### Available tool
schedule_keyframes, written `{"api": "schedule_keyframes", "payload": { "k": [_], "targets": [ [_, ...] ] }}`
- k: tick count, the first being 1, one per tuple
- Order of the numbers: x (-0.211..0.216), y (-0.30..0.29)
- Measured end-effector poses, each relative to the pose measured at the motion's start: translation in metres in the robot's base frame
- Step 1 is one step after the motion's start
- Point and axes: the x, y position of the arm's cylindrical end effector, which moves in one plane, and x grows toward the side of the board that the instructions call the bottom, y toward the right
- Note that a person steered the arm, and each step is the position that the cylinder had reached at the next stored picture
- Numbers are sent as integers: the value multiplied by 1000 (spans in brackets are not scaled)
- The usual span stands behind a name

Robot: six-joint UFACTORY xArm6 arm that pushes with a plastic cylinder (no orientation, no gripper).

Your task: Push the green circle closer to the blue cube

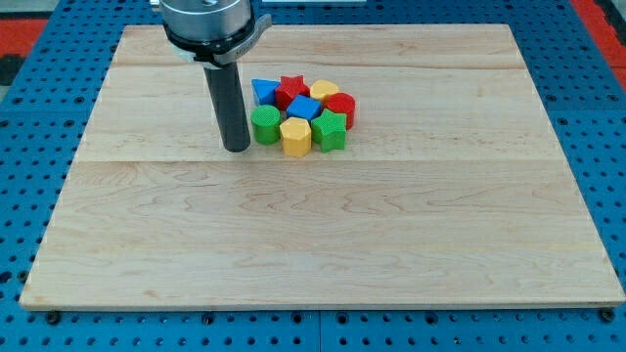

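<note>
The green circle (264, 125) sits at the left end of a tight cluster of blocks on the wooden board (323, 244). The blue cube (303, 108) lies just up and to the right of it, nearly touching. My tip (236, 148) rests on the board just left of the green circle and slightly below it, very near its side. The dark rod rises from the tip toward the view's top.
The cluster also holds a blue triangle (262, 90), a red star (289, 91), a yellow heart (325, 93), a red cylinder (340, 108), a green star (331, 129) and a yellow hexagon (295, 136). Blue pegboard surrounds the board.
</note>
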Motion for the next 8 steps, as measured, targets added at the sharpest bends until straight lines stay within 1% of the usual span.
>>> {"api": "schedule_keyframes", "payload": {
  "k": [2,4,5,6,7,8],
  "targets": [
    [-3,0],
    [5,0],
    [2,6],
    [-13,11],
    [-12,2],
    [-19,-28]
  ]
}}
